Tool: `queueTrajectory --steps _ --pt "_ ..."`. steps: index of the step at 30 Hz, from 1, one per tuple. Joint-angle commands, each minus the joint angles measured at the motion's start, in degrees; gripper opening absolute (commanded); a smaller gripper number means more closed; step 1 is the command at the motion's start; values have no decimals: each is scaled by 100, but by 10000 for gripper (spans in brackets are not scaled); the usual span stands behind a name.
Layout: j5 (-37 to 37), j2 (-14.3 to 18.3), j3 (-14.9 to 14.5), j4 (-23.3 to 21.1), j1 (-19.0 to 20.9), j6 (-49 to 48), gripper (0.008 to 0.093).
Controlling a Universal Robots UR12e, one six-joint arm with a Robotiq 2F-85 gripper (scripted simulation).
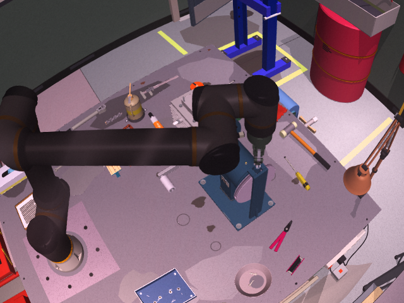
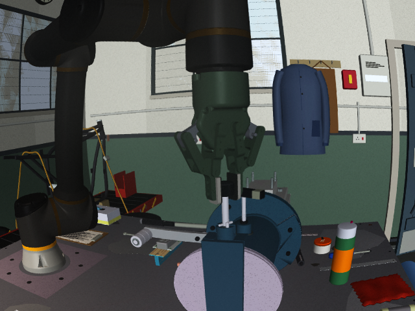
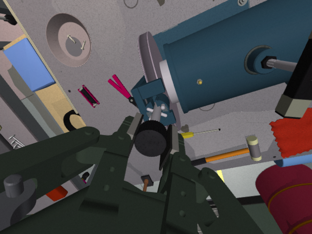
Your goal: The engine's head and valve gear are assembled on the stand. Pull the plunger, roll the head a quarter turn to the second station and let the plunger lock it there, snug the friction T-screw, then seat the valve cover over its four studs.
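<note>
My gripper (image 3: pixel 152 141) points down over the top of the blue stand post (image 2: pixel 223 267). Its two finger pads stand open on either side of the black knurled knob (image 3: pixel 150 138) of the plunger (image 2: pixel 225 207), which rises on a pale rod from the post. A small white cross pin (image 3: pixel 156 112) sits lower on that rod. Beside it stands a second pale rod with a black T-handle (image 2: pixel 253 193). The blue drum of the stand (image 1: pixel 233 181) carries a pale round disc (image 2: pixel 228 281). The engine head (image 1: pixel 182 109) behind is mostly hidden by the arm.
The stand's blue base plate (image 1: pixel 237 204) is bolted to the bench. A hammer (image 1: pixel 305 143) and a yellow screwdriver (image 1: pixel 298 174) lie to its right. Pink pliers (image 1: pixel 280 236) and a round dish (image 1: pixel 253 279) lie toward the near edge. A red rag (image 2: pixel 382 289) lies on the bench.
</note>
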Motion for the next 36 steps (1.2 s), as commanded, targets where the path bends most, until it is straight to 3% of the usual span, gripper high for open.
queueTrajectory --steps 1,20,36 --pt "0 -3 -5 -2 0 169 80" --pt "0 -3 -5 -2 0 3475 80" --pt "0 -3 -5 -2 0 4846 80"
